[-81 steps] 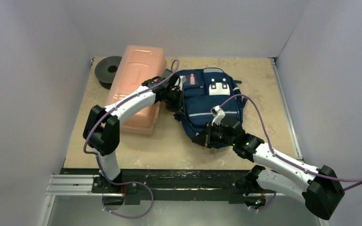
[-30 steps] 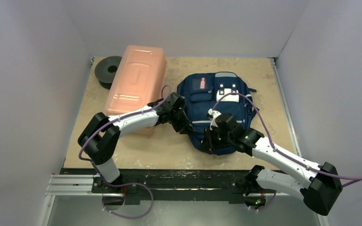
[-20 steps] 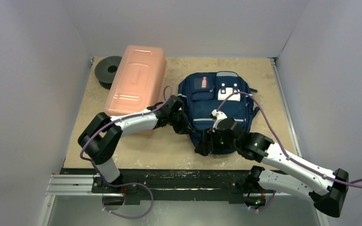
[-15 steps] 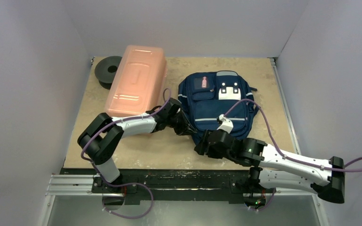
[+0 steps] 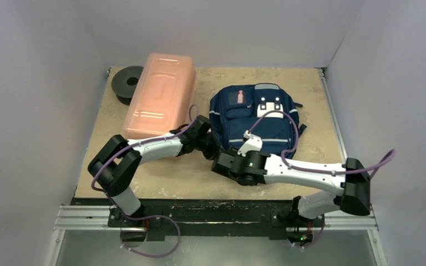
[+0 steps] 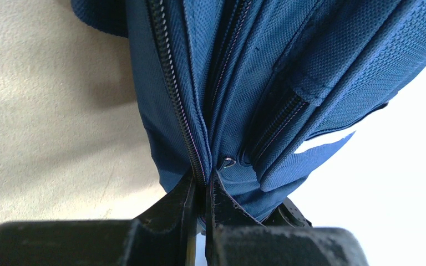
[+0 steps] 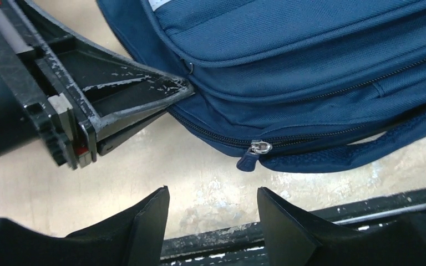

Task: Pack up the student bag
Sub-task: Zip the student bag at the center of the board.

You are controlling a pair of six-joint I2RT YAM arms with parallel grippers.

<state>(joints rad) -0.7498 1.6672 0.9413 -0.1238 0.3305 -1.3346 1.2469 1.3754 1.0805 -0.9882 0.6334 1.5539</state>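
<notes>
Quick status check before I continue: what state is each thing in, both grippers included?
Backpack: lying flat, front up, main zip open along the left side.
Zipper pull: hanging free, not gripped.
Left gripper: shut on the backpack's edge at a zip seam.
Right gripper: open, near the zipper pull, touching nothing.
Pink box: lid on.
Black spool: lying flat beside the pink box.

Repositioning at the near-left corner
We see the right fingers (image 7: 141,221) off the face of the student bag (image 5: 230,124), now low at its near-left corner; the left fingers (image 6: 175,208) have slid nearer along its left edge; the bag has turned straighter.
</notes>
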